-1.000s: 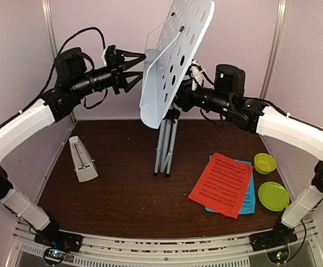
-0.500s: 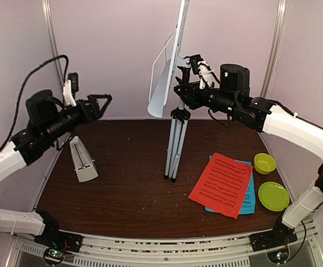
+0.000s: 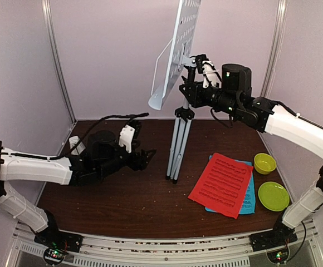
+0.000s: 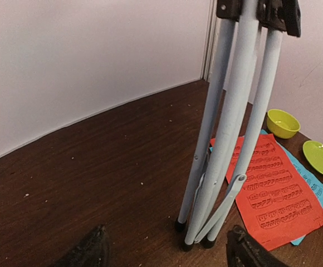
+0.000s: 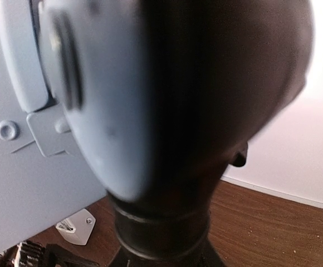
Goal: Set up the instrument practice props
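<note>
Pale lilac walls close in a dark wooden table (image 3: pixel 122 206). At its middle rises the music stand (image 3: pixel 176 150), tripod legs drawn together and feet on the wood, with its pale-blue perforated desk (image 3: pixel 182 39) turned nearly edge-on at the top. The right gripper (image 3: pixel 192 83) is clamped on the stand's black joint just under the desk. The left gripper (image 4: pixel 170 253) hangs beside the tripod's legs, its claw spread wide, holding and touching nothing. To the right the red page (image 3: pixel 220 183) lies over the blue page (image 3: pixel 249 203), near a green plate (image 3: pixel 273 196) and bowl (image 3: pixel 264 163). The small grey metronome (image 5: pixel 75 227) stands on the left of the table.
</note>
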You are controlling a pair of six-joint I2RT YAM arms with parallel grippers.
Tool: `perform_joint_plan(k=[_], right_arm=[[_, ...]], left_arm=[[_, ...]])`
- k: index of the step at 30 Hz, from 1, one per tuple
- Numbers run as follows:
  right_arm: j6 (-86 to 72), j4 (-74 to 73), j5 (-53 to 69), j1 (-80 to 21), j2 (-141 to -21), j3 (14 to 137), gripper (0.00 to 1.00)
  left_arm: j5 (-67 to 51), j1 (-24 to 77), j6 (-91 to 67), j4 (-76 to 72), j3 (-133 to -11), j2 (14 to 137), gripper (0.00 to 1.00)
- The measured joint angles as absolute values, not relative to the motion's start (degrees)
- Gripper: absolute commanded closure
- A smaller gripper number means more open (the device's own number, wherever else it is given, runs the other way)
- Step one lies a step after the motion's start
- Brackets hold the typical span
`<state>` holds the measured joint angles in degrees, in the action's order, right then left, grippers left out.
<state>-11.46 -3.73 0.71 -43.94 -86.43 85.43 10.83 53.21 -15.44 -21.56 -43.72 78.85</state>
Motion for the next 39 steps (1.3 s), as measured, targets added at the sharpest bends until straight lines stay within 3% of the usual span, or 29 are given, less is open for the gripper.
perform_joint_plan(k=[11, 18, 27, 36, 39], right_arm=[[-14.7, -4.3, -3.1, -44.0, -85.1, 84.8, 1.00], [-15.5, -4.5, -3.8, -44.2, -84.3, 83.9, 1.00], [-15.4, -5.0, -5.4, -44.3, -84.1, 83.9, 1.00], [-16.1, -6.2, -5.8, -44.3, -83.7, 83.9, 1.00], [-16.3, -6.9, -5.8, -44.3, -83.6, 84.1, 1.00]], left_arm=[[16.9, 58.5, -9.4, -29.3, -58.6, 96.4, 0.37], [19.7, 58.9, -7.6, -29.6, -63.9, 100.6, 0.51], [24.6, 59.8, -3.0, -23.2, -71.2, 104.3, 0.58], [24.3, 60.8, 2.7, -21.4, -72.1, 104.7, 0.84], [24.2, 60.9, 4.3, -21.1, -72.1, 104.7, 0.97]])
